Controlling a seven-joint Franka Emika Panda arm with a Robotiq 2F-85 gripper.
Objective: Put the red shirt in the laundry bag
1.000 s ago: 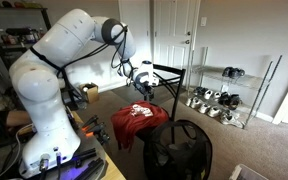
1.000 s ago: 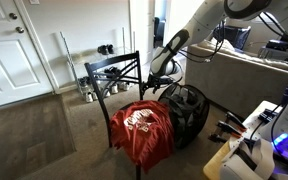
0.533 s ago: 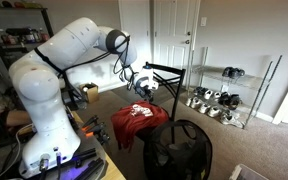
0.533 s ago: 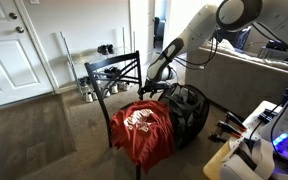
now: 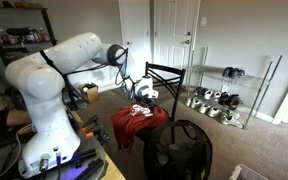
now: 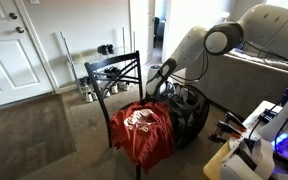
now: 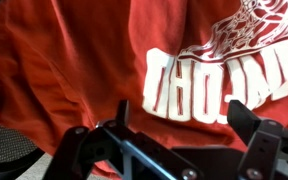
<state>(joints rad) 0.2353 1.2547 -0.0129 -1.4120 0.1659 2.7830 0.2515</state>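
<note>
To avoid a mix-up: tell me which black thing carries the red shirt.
The metal-framed chair; the red shirt drapes over its seat. The round mesh laundry bag stands beside it.

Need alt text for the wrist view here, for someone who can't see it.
The red shirt fills nearly the whole view, its white printed lettering at the right. The gripper hangs over it, its two dark fingers spread open and holding nothing. A patch of dark mesh shows at the lower left.
</note>
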